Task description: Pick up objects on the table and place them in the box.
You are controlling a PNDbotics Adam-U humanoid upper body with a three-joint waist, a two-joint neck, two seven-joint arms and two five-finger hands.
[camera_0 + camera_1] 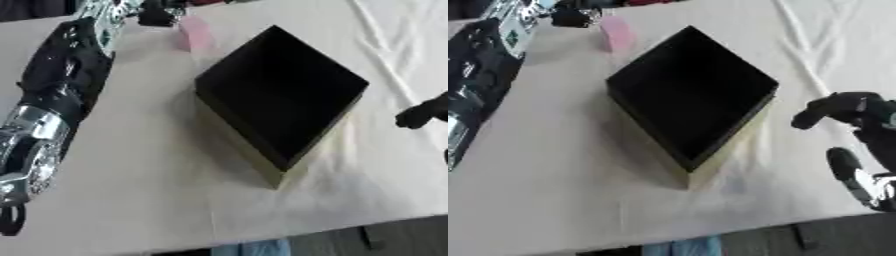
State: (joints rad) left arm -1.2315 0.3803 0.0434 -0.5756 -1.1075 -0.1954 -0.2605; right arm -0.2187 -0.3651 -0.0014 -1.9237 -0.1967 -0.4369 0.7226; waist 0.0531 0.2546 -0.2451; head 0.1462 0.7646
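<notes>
while the black box (280,95) sits open on the cloth-covered table (131,175), the left hand (159,16) is seen beside a pink object (616,33), grip unclear; the right hand (842,111) is curled, empty.

Box (280,95) was black inside, with pale yellowish-tan outer sides below a black rim. Table cover (140,180) around the box was plain off-white cream, no pattern. Small block (616,33) beyond the box's far-left corner was pink. Left arm (52,95), left of the box, was black with shiny silver joints; left hand (575,17) was black. Right hand (842,110), right of the box, was black.
</notes>
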